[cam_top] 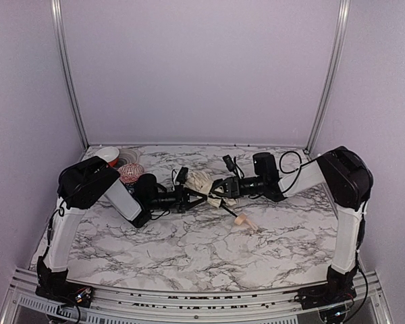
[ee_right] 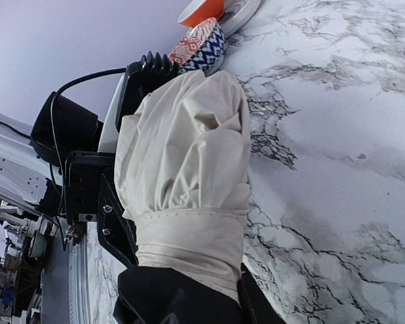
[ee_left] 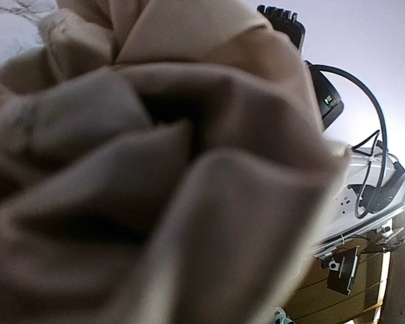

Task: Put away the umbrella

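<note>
So the compact cream fabric umbrella [cam_top: 201,182] is held mid-frame above the white marble-look table [cam_top: 189,250] in the top view. Its canopy is bunching up in soft wrinkly folds, with a stitched band cinching it. The thin black shaft is running down-right to a little tan wooden knob handle [cam_top: 241,219]. The right gripper [cam_top: 219,191] is clamping its black fingers around the bundled fabric. The left gripper [cam_top: 183,196] is sitting closed at the canopy's other end; can't tell if it's pinching cloth. A red-and-blue patterned bowl [ee_right: 201,46] is sitting upper left.
</note>
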